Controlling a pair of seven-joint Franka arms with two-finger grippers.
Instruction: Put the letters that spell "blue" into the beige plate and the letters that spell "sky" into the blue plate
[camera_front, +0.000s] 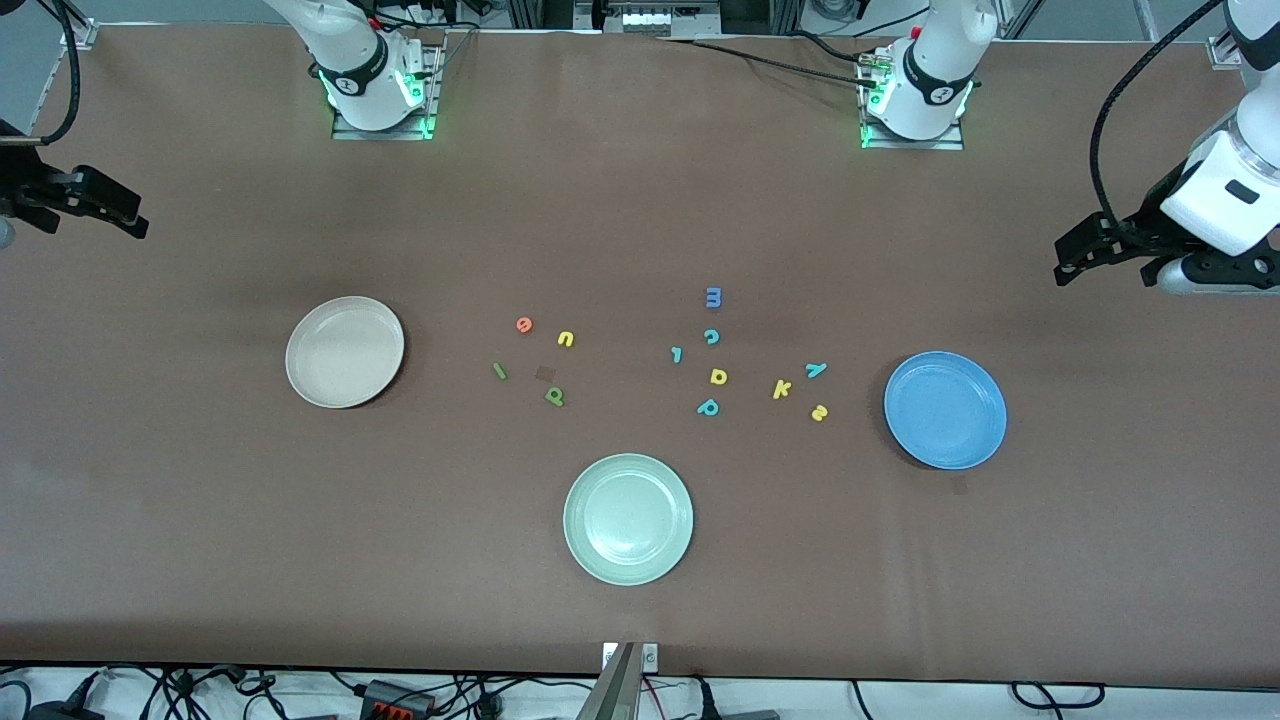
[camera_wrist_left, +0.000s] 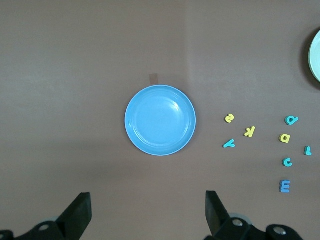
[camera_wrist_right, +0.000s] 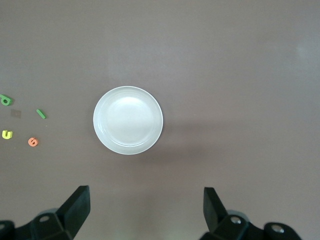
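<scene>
On the table: round beige plate (camera_front: 345, 351), shiny round blue plate (camera_front: 945, 409)

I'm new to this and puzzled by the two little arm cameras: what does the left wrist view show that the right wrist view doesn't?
Only the left wrist view shows the blue plate, the yellow s, yellow k and teal y. Only the right wrist view shows the beige plate, the orange e and yellow u. Both show the brown table and an open gripper, each arm's own.
</scene>
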